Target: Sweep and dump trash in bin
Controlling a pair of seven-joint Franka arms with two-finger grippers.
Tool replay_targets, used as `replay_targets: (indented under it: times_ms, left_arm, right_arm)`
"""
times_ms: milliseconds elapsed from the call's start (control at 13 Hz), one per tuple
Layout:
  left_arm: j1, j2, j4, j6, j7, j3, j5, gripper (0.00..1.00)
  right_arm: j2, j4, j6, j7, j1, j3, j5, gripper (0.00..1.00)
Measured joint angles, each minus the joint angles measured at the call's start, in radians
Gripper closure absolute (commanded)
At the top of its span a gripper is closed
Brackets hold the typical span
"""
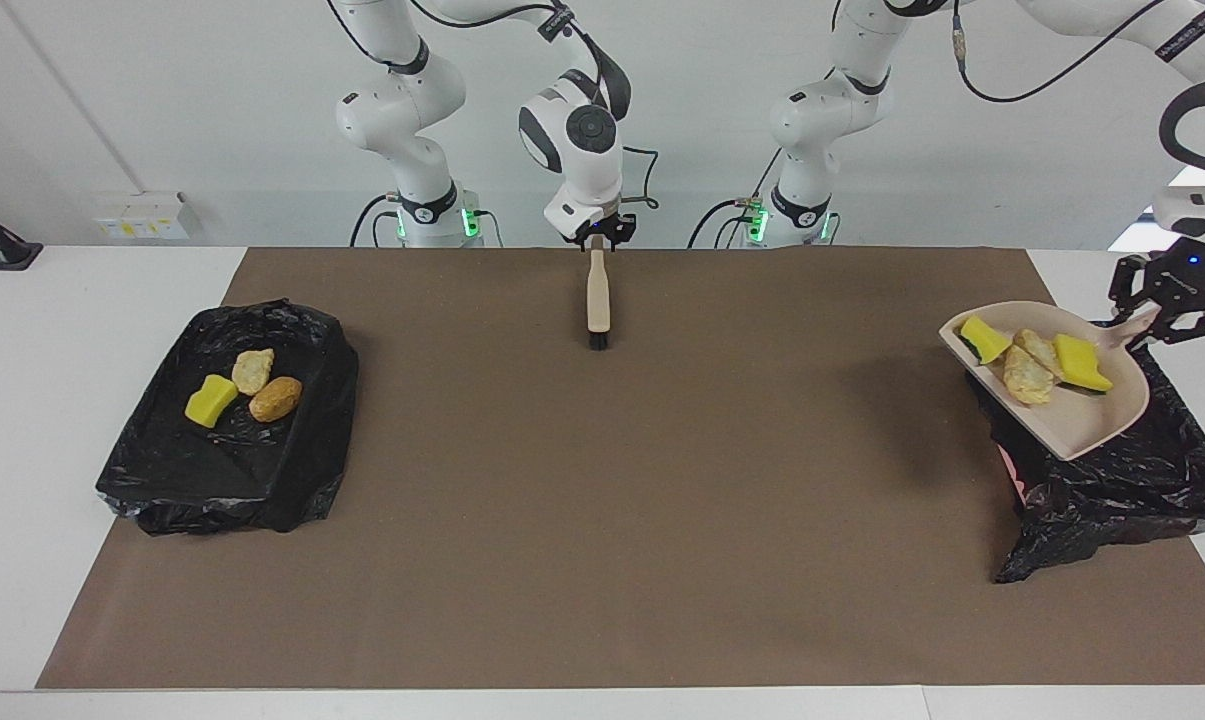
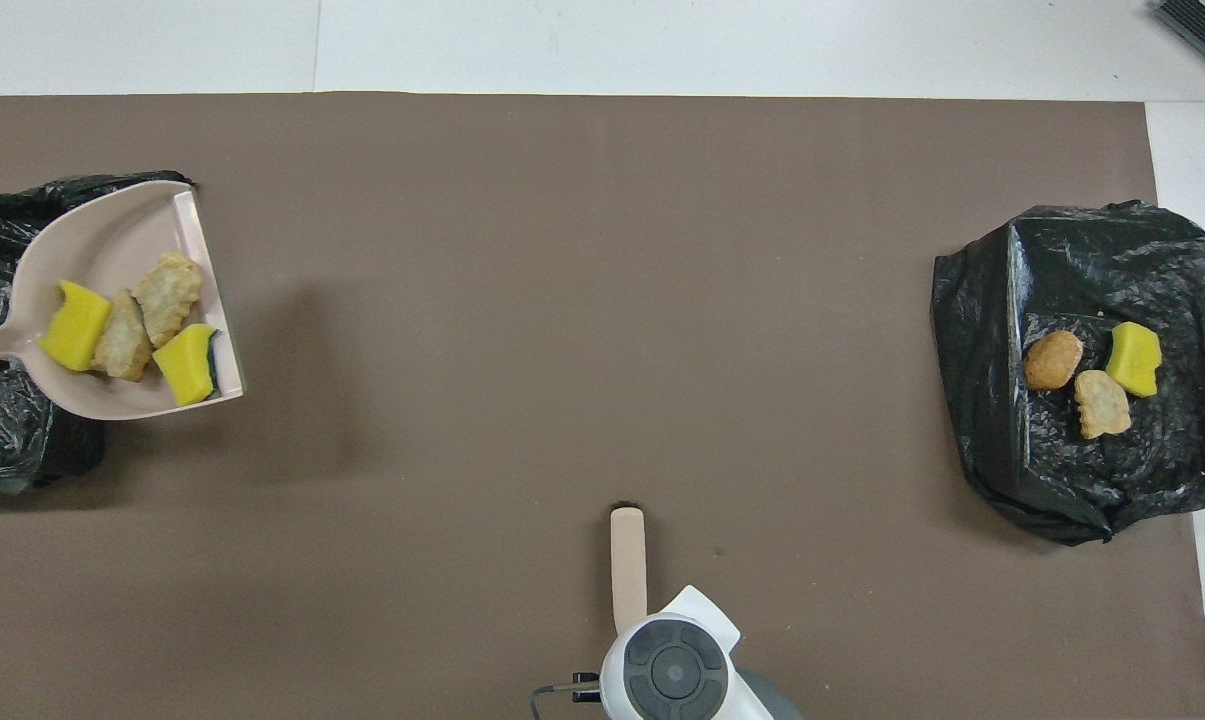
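The beige dustpan (image 1: 1082,425) (image 2: 112,235) hangs raised over the table-middle edge of the black-lined bin (image 1: 1112,500) (image 2: 2,440) at the left arm's end. It sits roughly level and carries trash (image 1: 1027,362) (image 2: 147,325): two yellow sponge pieces and two pale beige chunks. My left gripper (image 1: 1157,310) is shut on the dustpan's handle and falls outside the overhead view. My right gripper (image 1: 596,240) is at the top of the brush (image 1: 597,295) (image 2: 627,560), whose black bristles rest on the brown mat near the robots.
A second black-lined bin (image 1: 222,470) (image 2: 1062,480) sits at the right arm's end, with three scraps (image 1: 252,385) (image 2: 1092,380) on it: one yellow, one pale beige, one golden-brown. The brown mat (image 1: 602,520) covers the table between the two bins.
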Motion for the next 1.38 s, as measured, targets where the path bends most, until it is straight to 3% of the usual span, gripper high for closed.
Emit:
replay_targets:
  times_ms: [230,461,844,1152,1382]
  left_arm:
    - [0.057,0.121,0.146,0.017,0.08,0.0,0.092,1.0]
    - [0.059,0.175,0.188,0.089,0.09,-0.013,0.283,1.0]
    - [-0.025,0.184,0.187,0.13,0.049,-0.028,0.625,1.0]
    - [-0.065,0.187,0.179,0.128,0.025,-0.027,0.791,1.0]
    - [-0.065,0.186,0.181,0.129,0.019,-0.025,0.897,1.0]
  right_arm:
    - [-0.001,0.088,0.003,0.0,-0.111,-0.006,-0.079,0.0]
    - [-0.002,0.179,-0.024,-0.001,-0.238,-0.011,-0.175,0.0]
    - [-0.002,0.317,-0.133,-0.003,-0.365,-0.014,-0.302,0.0]
    - [-0.004,0.431,-0.214,-0.017,-0.45,-0.014,-0.334,0.0]
    - [-0.006,0.528,-0.289,-0.147,-0.54,-0.016,-0.352,0.0]
